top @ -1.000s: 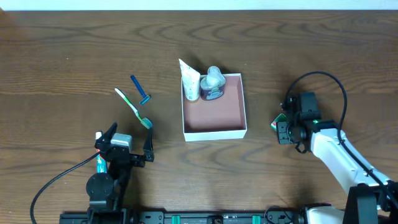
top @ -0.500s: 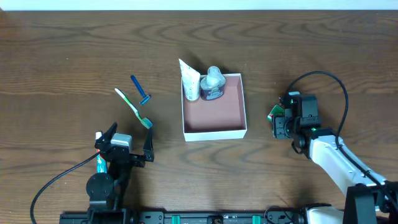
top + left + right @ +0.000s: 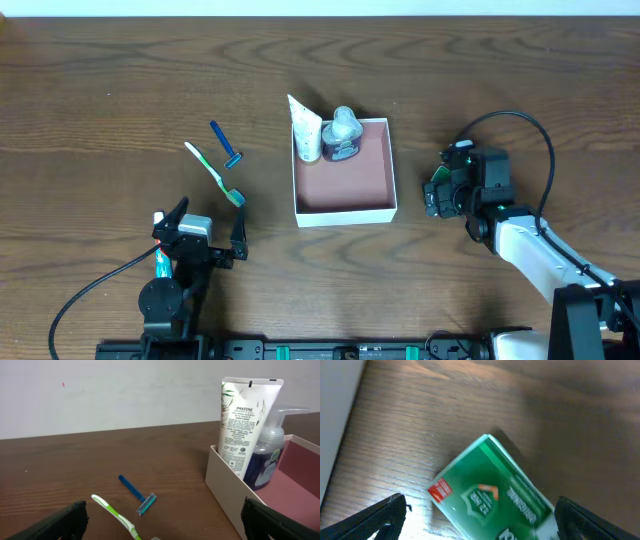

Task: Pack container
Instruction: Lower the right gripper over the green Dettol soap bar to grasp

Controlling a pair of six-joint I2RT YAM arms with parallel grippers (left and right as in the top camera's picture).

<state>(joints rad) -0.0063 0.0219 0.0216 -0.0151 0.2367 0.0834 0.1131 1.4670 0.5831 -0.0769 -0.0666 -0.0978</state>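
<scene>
The container (image 3: 345, 212) is a square white box with a pinkish floor at the table's middle; it also shows in the left wrist view (image 3: 225, 490). A white tube (image 3: 306, 128) (image 3: 247, 425) and a dark pump bottle (image 3: 342, 135) (image 3: 270, 455) stand in its far left corner. My right gripper (image 3: 440, 192) (image 3: 485, 520) is right of the container, open at a green box (image 3: 437, 180) (image 3: 490, 490) on the wood. My left gripper (image 3: 205, 240) (image 3: 160, 520) is open and empty at the front left.
A blue razor (image 3: 226, 146) (image 3: 137, 494) and a green-and-white toothbrush (image 3: 213, 172) (image 3: 117, 517) lie on the table left of the container. A black cable (image 3: 520, 122) loops behind the right arm. A pale surface fills the left edge of the right wrist view (image 3: 335, 420).
My right gripper has moved left and away from me, toward the container, its fingers opening wider. The left arm has not moved.
</scene>
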